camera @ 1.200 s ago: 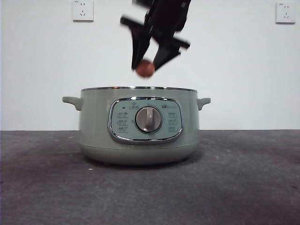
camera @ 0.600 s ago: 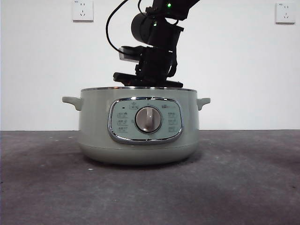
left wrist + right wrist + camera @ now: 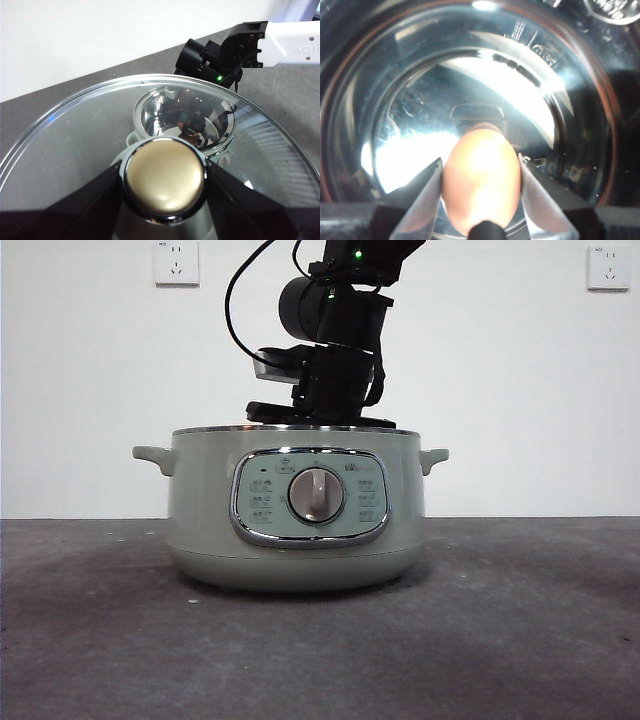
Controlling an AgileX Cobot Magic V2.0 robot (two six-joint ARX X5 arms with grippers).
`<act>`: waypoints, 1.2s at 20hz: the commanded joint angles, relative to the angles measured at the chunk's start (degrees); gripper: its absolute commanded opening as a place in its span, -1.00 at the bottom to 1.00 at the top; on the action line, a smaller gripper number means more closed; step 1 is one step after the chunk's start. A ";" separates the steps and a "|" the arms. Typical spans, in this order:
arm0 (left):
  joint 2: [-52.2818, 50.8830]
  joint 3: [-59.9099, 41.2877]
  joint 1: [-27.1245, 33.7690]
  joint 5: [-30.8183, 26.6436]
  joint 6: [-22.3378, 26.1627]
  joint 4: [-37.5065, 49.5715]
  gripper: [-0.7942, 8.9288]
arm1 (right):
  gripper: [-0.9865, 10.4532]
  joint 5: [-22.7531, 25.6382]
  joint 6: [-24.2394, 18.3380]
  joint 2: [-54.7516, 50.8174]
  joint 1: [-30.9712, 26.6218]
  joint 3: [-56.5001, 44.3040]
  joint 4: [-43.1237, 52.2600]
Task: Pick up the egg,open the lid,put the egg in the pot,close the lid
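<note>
The sage-green pot (image 3: 296, 510) stands open in the middle of the table. My right gripper (image 3: 481, 186) reaches down past the rim into its shiny steel bowl (image 3: 420, 115), shut on the brown-orange egg (image 3: 481, 180). The front view shows only that arm's black wrist (image 3: 335, 350) above the rim; the egg and jaws are hidden behind the pot wall. My left gripper (image 3: 165, 181) is shut on the round knob (image 3: 165, 175) of the glass lid (image 3: 75, 130), holding it up and away from the pot. The pot (image 3: 150, 112) and the right arm (image 3: 220, 52) show through and beyond the glass.
The dark grey tabletop (image 3: 520, 620) spreads around the pot. Behind it is a white wall with two sockets (image 3: 177, 262) (image 3: 609, 267). The pot's small side handles (image 3: 152, 456) (image 3: 434, 456) stick out left and right.
My right gripper has come down with the egg from above the rim into the pot, so the egg has left the front view. Over the last half second it has barely moved.
</note>
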 commanded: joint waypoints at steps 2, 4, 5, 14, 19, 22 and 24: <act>-0.52 0.42 0.13 0.26 0.57 2.54 -0.85 | -0.85 0.15 -0.57 1.42 0.28 -0.35 -0.48; -0.52 0.42 0.13 0.26 0.57 2.49 -0.85 | -0.85 0.11 -0.59 1.53 0.28 -0.35 -1.51; -0.52 0.42 0.13 0.26 0.57 2.47 -0.85 | -0.85 -0.26 -0.57 1.55 0.28 -0.35 -1.73; -0.48 0.42 0.13 0.26 0.76 1.57 -0.85 | -0.21 -0.90 0.07 1.49 0.31 -0.28 -1.22; -0.46 0.42 0.07 0.26 0.79 1.60 -0.85 | -0.21 -0.87 0.09 -4.07 0.28 -0.11 -1.16; 0.02 0.42 0.07 0.31 0.79 2.67 -0.85 | -0.21 -0.85 0.63 -13.60 0.22 -0.11 -1.38; 0.81 0.42 0.07 2.56 0.79 3.89 -0.85 | -0.22 -0.81 1.40 -21.31 0.24 -0.11 -1.70</act>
